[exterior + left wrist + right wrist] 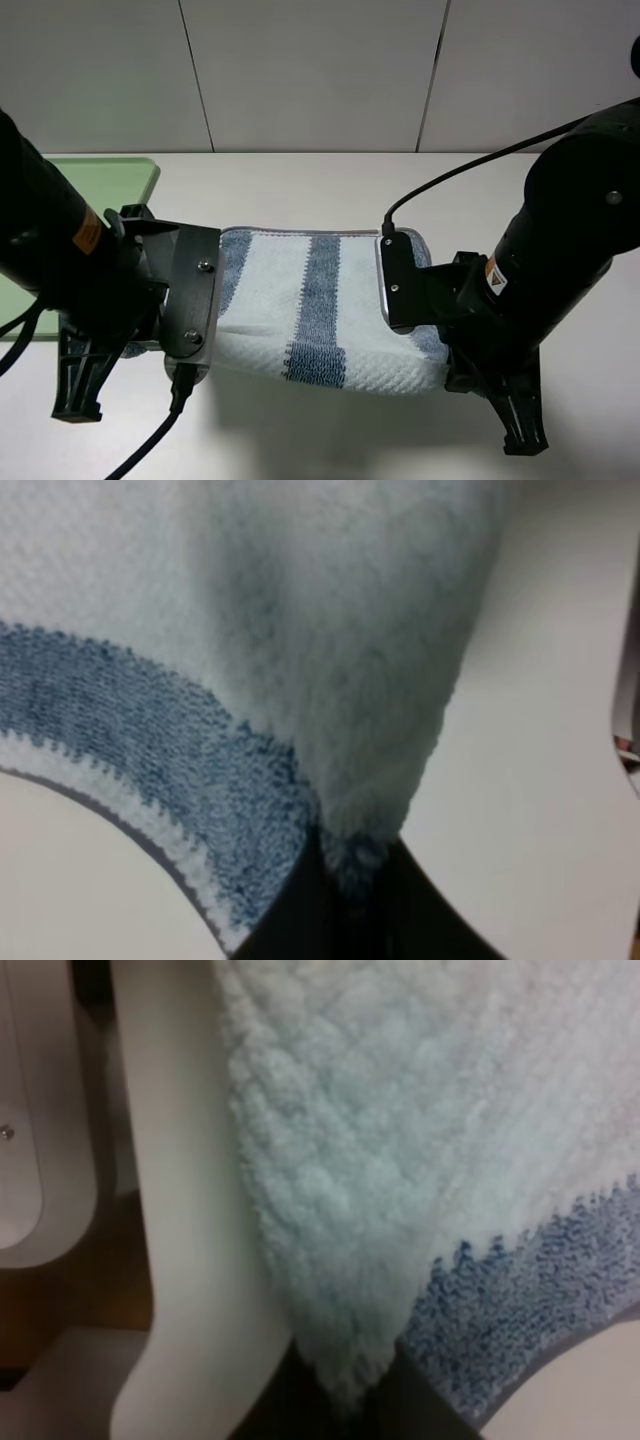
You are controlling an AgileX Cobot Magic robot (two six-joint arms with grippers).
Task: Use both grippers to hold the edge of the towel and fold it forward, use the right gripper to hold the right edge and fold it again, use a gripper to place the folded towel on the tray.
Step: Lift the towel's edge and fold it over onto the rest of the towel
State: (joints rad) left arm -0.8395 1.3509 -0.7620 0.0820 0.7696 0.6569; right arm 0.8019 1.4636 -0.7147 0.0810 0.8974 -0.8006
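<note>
Exterior high view: the towel (318, 305) is seen slung between the two arms over the middle of the worktop (300, 190). A shadow is cast on the worktop under its near edge. Both sets of fingers are partly visible in this view beside the left wrist plate (190, 290) and the right wrist plate (400, 282). The tray (100, 180) is recorded at the far left, partly covered by the left arm. The towel is apart from it and not on it.

Left wrist view: the left end effector (345, 900) is seen clenched on a towel corner, with cloth pinched between the dark jaws. This grip cannot be made out from the exterior view.

Right wrist view: the right end effector (345, 1400) is likewise clamped on the towel, with pale terry bunched into the jaws. Pale rounded forms beside the cloth could not be identified.

Towel appearance: in the exterior view one blue stripe is noted down the middle, pale whitish bands on either side of it, and more blue at each side by the plates. A thin grey hem is visible along the far edge. In the wrist views looped terry pile is resolved, with a blue band and grey hem curving away from each pinched corner. The cloth sags between the grips.
</note>
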